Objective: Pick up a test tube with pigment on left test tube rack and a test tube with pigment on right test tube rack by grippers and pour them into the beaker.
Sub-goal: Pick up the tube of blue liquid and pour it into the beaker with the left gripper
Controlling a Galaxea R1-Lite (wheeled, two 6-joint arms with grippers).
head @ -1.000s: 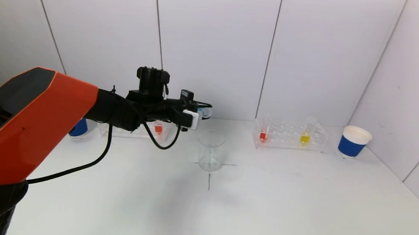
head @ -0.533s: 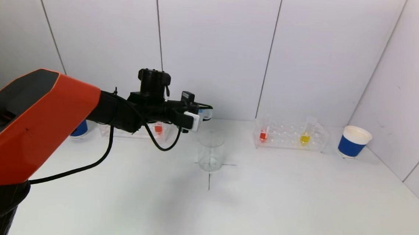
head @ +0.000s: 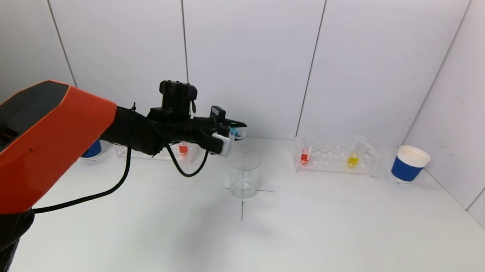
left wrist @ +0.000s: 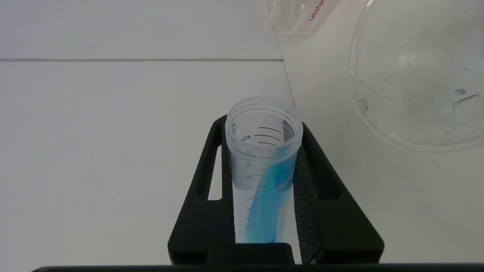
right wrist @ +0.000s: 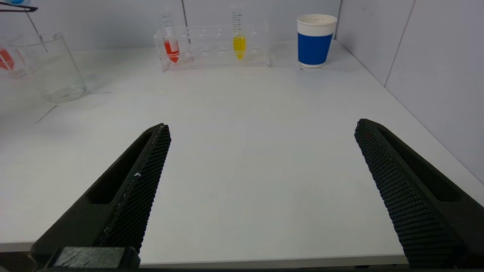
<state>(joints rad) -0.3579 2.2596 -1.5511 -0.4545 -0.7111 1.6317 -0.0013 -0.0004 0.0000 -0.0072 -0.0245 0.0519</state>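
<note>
My left gripper point(head: 231, 131) is shut on a clear test tube with blue pigment point(left wrist: 262, 177), held tilted on its side just above and left of the empty glass beaker point(head: 244, 174); the beaker's rim point(left wrist: 416, 75) lies beside the tube's open mouth. The blue pigment has run along the tube's wall toward the mouth. The left rack point(head: 173, 151) holds a red tube point(head: 183, 149). The right rack point(head: 336, 156) holds a red tube point(head: 304, 156) and a yellow tube point(head: 353, 160). My right gripper point(right wrist: 261, 151) is open and empty, well above the table's near edge, out of the head view.
A blue-and-white paper cup point(head: 409, 164) stands right of the right rack near the side wall. Another blue cup point(head: 91, 148) is partly hidden behind my left arm. A black cross is marked on the table under the beaker.
My left gripper has rolled slightly, tipping the blue tube further toward the beaker. The blue pigment now shows nearer the tube's mouth. Nothing else moved.
</note>
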